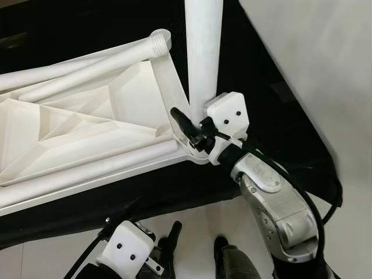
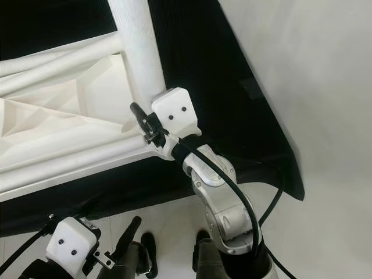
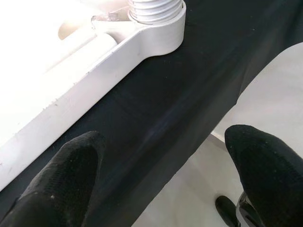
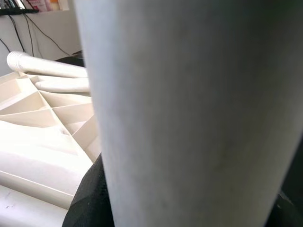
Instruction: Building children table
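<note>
- Two grippers are showing in the head views: the right gripper (image 1: 195,131) is working at the near right corner of the tabletop (image 1: 87,125), and the left gripper (image 1: 168,244) is hanging low on the near side, over the pale floor (image 1: 192,224).
- The tabletop is lying upside down on a black cloth (image 1: 273,116), its ribbed white underside facing up.
- One white table leg (image 1: 203,46) is standing upright in the corner socket (image 3: 158,28) at that near right corner, where threads are showing at its base.
- The right gripper is pinching this upright leg near its base, one black finger (image 1: 181,121) lying against the leg's left side; in the right wrist view the leg is looming just before the camera.
- More loose legs (image 1: 81,67) are lying across the far side of the tabletop, one with its threaded end (image 1: 160,39) pointing right.
- The left gripper's jaws are spread apart, holding nothing; in the left wrist view one black fingertip (image 3: 71,179) is sitting over the cloth, near the tabletop's edge.
- The robot's dark feet (image 1: 229,256) are standing on the floor just near the cloth's edge.
</note>
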### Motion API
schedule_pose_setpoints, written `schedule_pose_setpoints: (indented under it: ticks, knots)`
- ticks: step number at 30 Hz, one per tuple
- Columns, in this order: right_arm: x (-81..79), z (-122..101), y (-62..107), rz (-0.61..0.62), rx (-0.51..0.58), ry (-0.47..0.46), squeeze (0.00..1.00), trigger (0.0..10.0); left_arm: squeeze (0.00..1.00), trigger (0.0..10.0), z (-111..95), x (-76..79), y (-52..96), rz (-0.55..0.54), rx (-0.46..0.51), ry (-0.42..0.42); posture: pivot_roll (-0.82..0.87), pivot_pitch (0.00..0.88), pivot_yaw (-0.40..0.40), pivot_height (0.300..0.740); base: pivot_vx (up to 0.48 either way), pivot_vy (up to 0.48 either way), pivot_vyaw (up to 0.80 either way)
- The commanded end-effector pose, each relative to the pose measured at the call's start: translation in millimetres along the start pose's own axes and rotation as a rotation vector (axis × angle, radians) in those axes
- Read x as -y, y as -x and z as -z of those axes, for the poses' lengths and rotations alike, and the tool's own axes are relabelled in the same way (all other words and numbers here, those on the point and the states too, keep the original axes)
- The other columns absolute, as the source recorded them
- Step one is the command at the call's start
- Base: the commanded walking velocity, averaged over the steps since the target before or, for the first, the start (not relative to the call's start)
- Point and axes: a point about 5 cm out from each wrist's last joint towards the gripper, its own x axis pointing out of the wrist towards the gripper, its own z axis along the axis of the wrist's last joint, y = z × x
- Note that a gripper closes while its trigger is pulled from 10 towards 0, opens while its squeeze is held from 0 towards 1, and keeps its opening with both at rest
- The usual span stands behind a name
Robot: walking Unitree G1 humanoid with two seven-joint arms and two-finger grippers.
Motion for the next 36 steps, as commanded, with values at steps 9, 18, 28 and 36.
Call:
schedule_pose_setpoints:
  ticks: [9, 18, 28, 36]
  knots:
    - [-1.4, 66.2, 12.3, 0.085, -0.351, -0.139, 0.00, 10.0, 0.00, 10.0, -2.8, -15.0, -1.3, -0.065, -0.010, -0.021, 0.05, 0.425, 0.083, 0.740, 0.000, 0.000, 0.00]
    - [-5.1, 62.4, 16.5, 0.022, -0.264, -0.156, 0.00, 10.0, 0.00, 10.0, -40.6, -57.0, -24.2, -0.137, 0.175, 0.008, 0.06, 0.399, 0.094, 0.740, 0.000, 0.000, 0.00]
    - [-22.8, 59.0, 17.1, -0.072, -0.209, -0.125, 0.00, 10.0, 0.00, 10.0, -102.0, -67.4, -59.9, 0.104, 0.460, 0.102, 0.04, 0.369, 0.119, 0.740, 0.000, 0.000, 0.00]
    - [-31.1, 58.7, 13.8, -0.129, -0.206, -0.124, 0.00, 10.0, 0.00, 10.0, -120.7, -68.5, -71.6, 0.268, 0.499, 0.138, 0.03, 0.348, 0.122, 0.740, 0.000, 0.000, 0.00]
